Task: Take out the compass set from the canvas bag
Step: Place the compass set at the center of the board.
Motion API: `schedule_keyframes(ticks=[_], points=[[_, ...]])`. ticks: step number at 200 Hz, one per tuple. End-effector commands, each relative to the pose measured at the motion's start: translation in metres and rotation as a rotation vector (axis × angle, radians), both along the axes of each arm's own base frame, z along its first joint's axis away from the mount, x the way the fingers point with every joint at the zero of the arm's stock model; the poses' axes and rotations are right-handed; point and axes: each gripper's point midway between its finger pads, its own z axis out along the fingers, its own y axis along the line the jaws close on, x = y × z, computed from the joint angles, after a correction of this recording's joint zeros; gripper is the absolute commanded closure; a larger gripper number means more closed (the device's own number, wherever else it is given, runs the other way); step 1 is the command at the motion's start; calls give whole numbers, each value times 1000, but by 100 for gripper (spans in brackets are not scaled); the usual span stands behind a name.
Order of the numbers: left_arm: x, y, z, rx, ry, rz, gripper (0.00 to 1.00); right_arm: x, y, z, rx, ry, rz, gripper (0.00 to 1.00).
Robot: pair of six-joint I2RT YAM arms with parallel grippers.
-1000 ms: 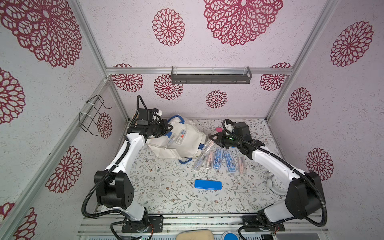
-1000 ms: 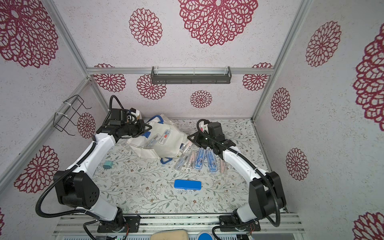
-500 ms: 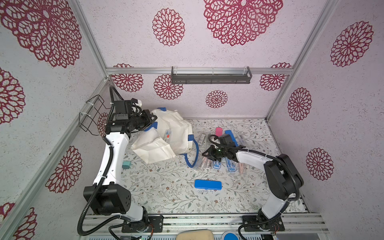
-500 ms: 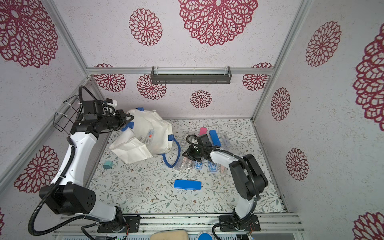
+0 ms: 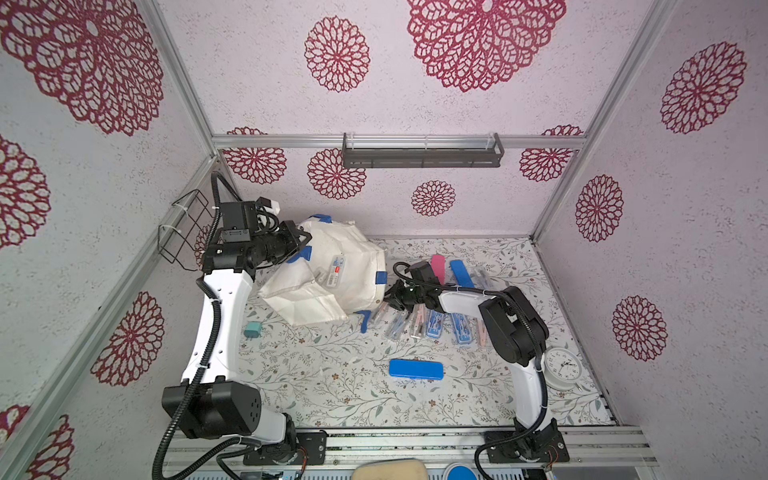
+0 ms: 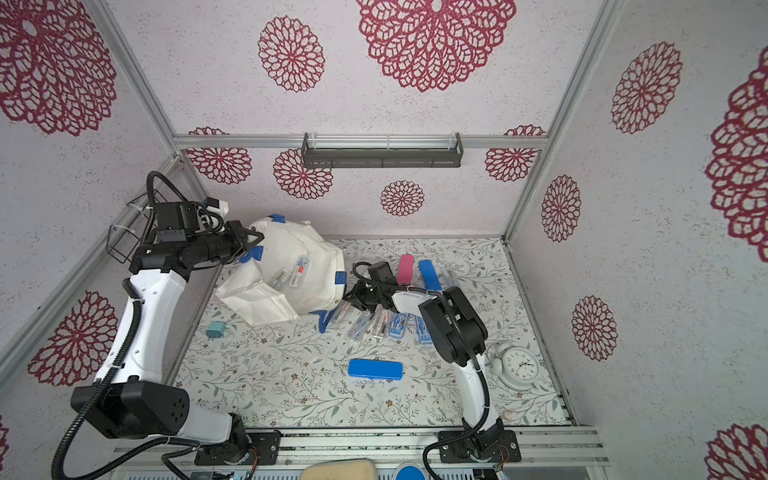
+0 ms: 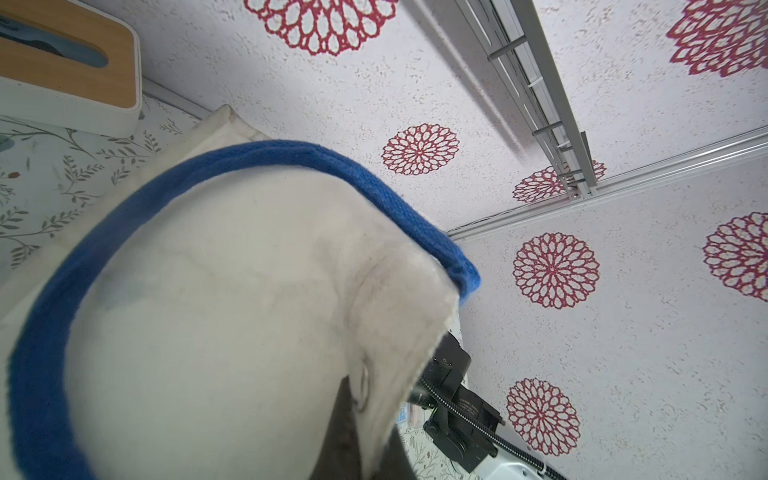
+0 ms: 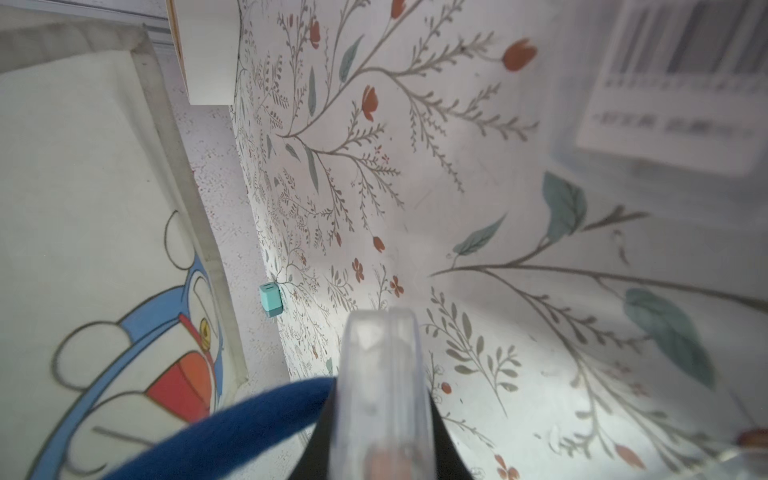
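The cream canvas bag (image 5: 353,286) with blue handles hangs tilted at the back left, its lower edge on the table. My left gripper (image 5: 305,241) is shut on the bag's cloth near a blue tab; in the left wrist view the bag (image 7: 232,316) fills the left and middle of the frame. A clear compass set (image 8: 380,353) sits between the shut jaws of my right gripper (image 8: 380,415), low at the bag's right edge (image 5: 390,299). Another clear packet (image 5: 336,269) shows against the bag's middle. Several compass sets (image 5: 432,324) lie in a row on the table right of the bag.
A blue case (image 5: 417,369) lies in front of the row; a pink case (image 5: 437,266) and a blue one (image 5: 457,270) lie behind it. A white clock (image 5: 562,368) stands at the right, a teal block (image 5: 252,331) at the left. White box with tan top (image 7: 70,62) stands near the bag.
The left arm has lifted the bag up and to the left. The right gripper has come down and leftward to the bag's right edge, over the row of sets.
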Motion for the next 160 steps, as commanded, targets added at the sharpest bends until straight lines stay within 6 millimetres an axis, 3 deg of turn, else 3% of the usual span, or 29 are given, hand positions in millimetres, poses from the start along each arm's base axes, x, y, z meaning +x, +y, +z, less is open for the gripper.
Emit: schedule_keyframes(ticks=[1, 40, 59, 100, 115, 136, 160], points=[[-6, -3, 23, -1, -98, -38, 100, 2, 3, 6, 29, 5, -18, 75], [-2, -6, 14, -17, -86, -53, 100, -8, -14, 7, 1, 10, -30, 46], [1, -8, 11, -25, -79, -66, 100, -10, -32, 16, -2, 4, -65, 40], [3, -20, 2, -46, -66, -112, 100, -15, -89, 47, 20, -35, -193, 42], [4, -28, -2, -48, -57, -132, 100, -18, -99, 66, 20, -78, -201, 46], [5, -44, -6, -56, -48, -166, 100, -22, -95, 104, 18, -180, -162, 54], [7, -65, -16, -62, -29, -209, 100, -33, -74, 156, 17, -323, -88, 59]])
